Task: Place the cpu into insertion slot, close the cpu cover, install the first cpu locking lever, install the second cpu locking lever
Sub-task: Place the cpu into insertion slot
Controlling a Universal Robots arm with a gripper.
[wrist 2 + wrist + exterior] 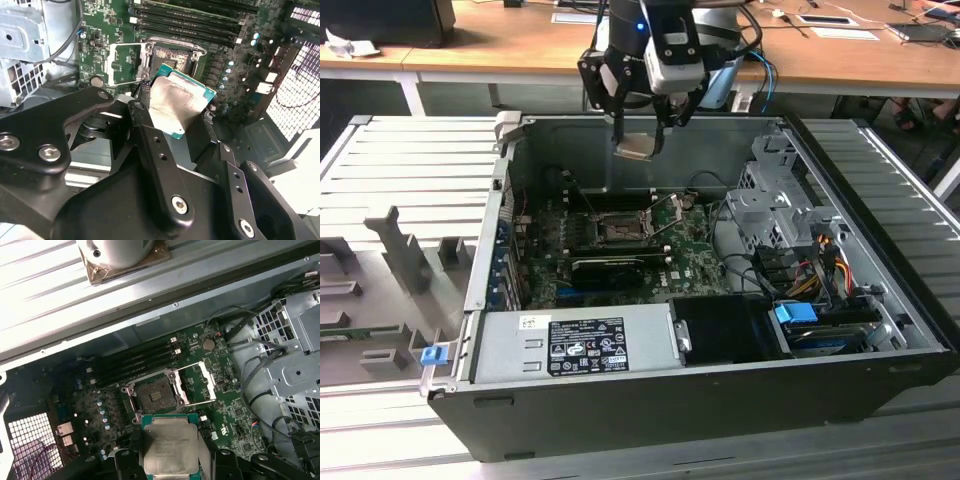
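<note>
Hovering above open computer case (880, 330): gripper (638, 138), jaws clamped on cpu (637, 147), chip held roughly flat, dull metal face up. In exterior view, insertion slot (620, 228) lies at about 6 o'clock from cpu, well apart, down on motherboard (692, 245). cpu cover (665, 213) flipped open, standing at slot's 3 o'clock edge. Slot bare, dark centre exposed. Judgement: cpu not yet seated, cover not yet closed.
</note>
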